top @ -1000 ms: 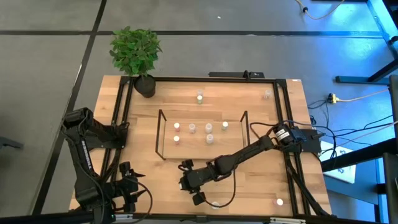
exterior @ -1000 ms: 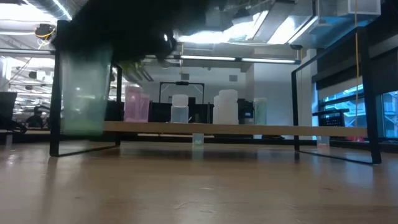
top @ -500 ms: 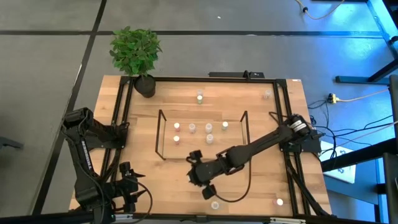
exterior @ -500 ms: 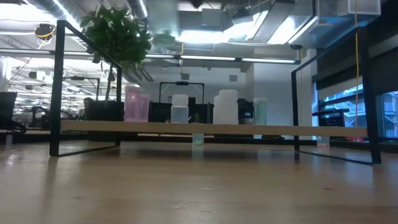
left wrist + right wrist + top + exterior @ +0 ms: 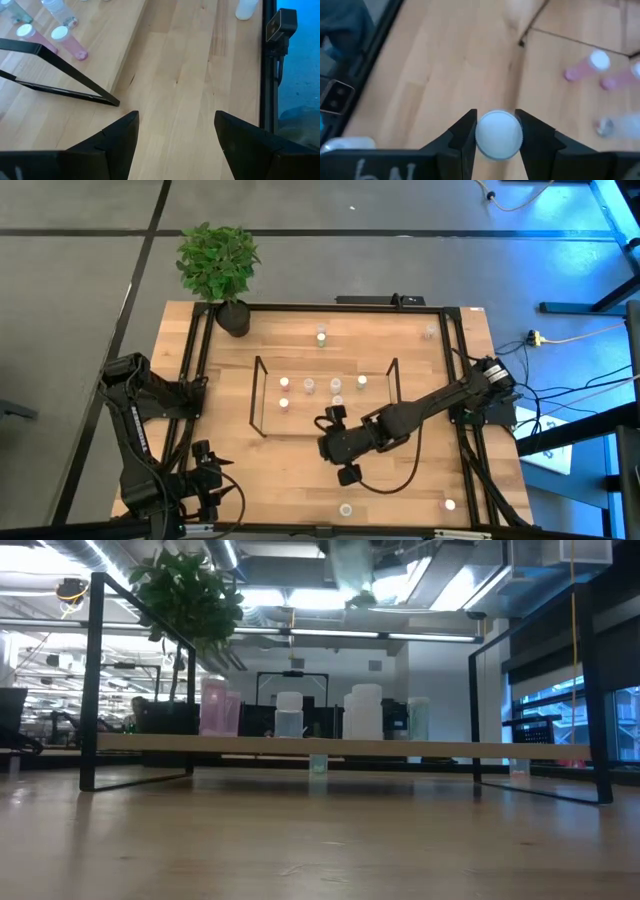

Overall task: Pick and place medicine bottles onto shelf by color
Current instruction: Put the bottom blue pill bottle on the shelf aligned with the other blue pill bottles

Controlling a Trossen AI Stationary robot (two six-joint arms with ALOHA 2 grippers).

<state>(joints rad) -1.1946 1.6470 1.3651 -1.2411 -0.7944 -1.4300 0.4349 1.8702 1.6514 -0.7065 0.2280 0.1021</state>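
The shelf (image 5: 262, 420), black rods over a light board, stands mid-table with several medicine bottles (image 5: 310, 386) upright on it; pink ones (image 5: 590, 67) show in the right wrist view. More bottles stand on the table at the far side (image 5: 321, 336) and near the front edge (image 5: 346, 509). My right gripper (image 5: 326, 442) hovers just in front of the shelf, shut on a white-capped bottle (image 5: 499, 135). In the low view that bottle is a greenish blur (image 5: 350, 570) at the top. My left gripper (image 5: 175, 140) waits open at the table's near left. My right gripper pinches the bottle between its two fingers (image 5: 465, 137), one on each side just under the white cap (image 5: 499, 131). The fingers slant down from the table's right. The bottle is lifted well clear of the table; the cap hides its body.
A potted plant (image 5: 218, 265) stands at the far left corner. A low black frame (image 5: 455, 390) runs round the table. Two more bottles stand at the far right (image 5: 430, 332) and near right (image 5: 449, 504). Bare wood lies in front of the shelf.
My right gripper has risen and gone toward the table's right and far edge, up to the shelf's front, tipping less steeply. It stays shut on the bottle, which has climbed from the left of the low view to its top.
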